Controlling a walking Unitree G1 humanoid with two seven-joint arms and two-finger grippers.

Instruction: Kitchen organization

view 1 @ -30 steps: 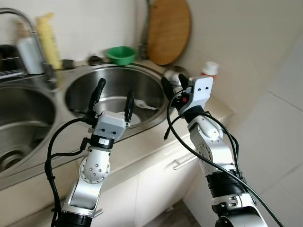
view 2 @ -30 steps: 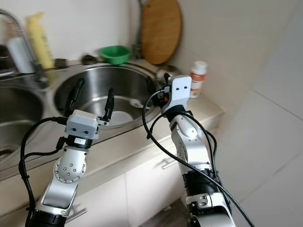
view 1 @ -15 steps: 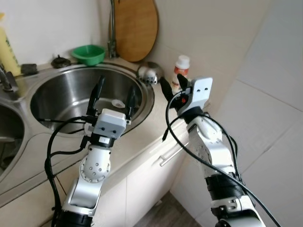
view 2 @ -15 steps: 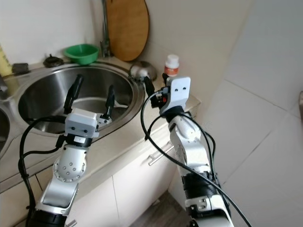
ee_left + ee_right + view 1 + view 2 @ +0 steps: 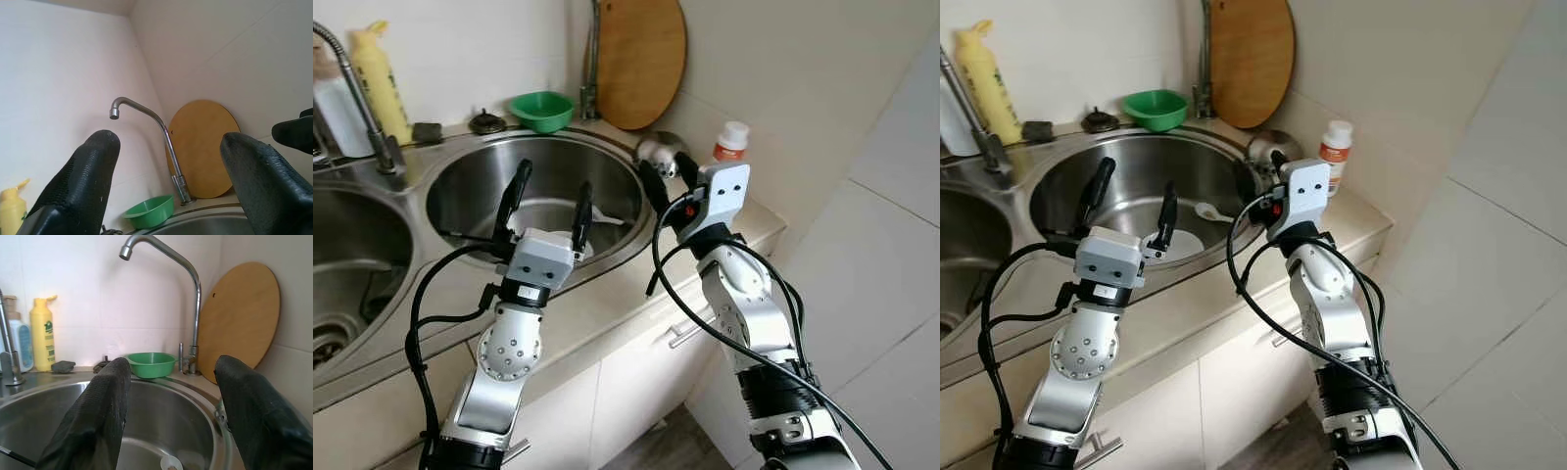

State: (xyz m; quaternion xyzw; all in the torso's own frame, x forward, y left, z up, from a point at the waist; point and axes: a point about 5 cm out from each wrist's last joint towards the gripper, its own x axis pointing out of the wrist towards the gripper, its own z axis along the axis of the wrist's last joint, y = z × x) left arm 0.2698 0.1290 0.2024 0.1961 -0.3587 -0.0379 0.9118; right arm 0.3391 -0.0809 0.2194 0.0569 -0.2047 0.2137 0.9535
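Over the round steel sink basin (image 5: pixel 470 201) the left gripper (image 5: pixel 548 201) is raised, its 2 black fingers spread wide and holding nothing. The right gripper (image 5: pixel 663 181) is lifted above the basin's right rim, beside the shiny metal bowl (image 5: pixel 661 152) on the counter, its fingers (image 5: pixel 93 426) also parted and empty. A white spoon (image 5: pixel 1206 210) lies inside the basin near a pale plate (image 5: pixel 1180 245). Behind the sink stand a green bowl (image 5: pixel 540 108), a tall curved tap (image 5: pixel 188 279) and a round wooden cutting board (image 5: pixel 641 59) leaning on the wall. A white bottle with an orange label (image 5: pixel 730 142) stands at the counter's right end; a yellow bottle (image 5: pixel 377 73) stands behind the second basin (image 5: pixel 352 255)
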